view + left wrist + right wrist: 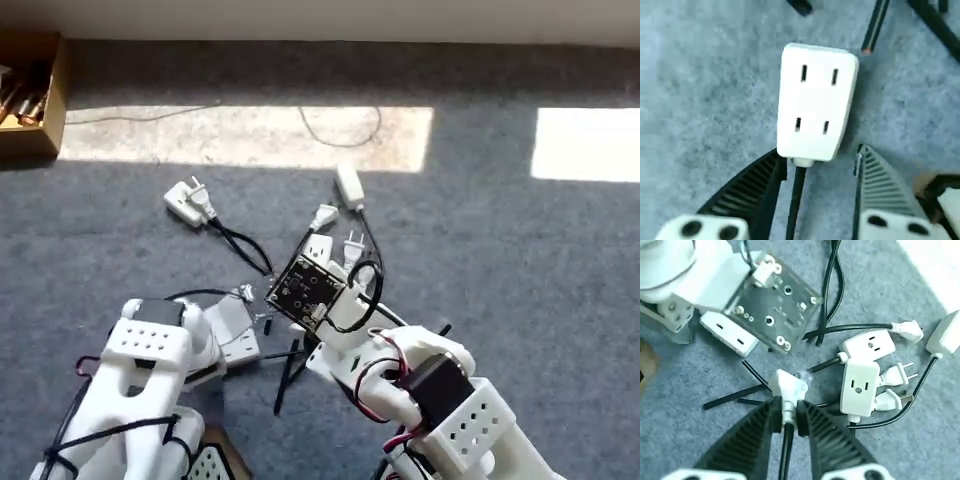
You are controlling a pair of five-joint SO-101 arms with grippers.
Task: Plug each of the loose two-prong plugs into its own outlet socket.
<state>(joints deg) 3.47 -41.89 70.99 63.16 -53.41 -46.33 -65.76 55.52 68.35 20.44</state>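
Right gripper (788,414) fingers clamp a white two-prong plug (789,386) over the grey carpet (670,420). Left gripper (822,159) fingers stand wide astride the cord end of a two-socket outlet block (815,95). Advised: steady the block and square the prongs to one slot pair before pressing.

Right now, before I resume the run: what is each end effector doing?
Left end effector: open, straddling the cord end of the white outlet block.
Right end effector: shut on a white plug.
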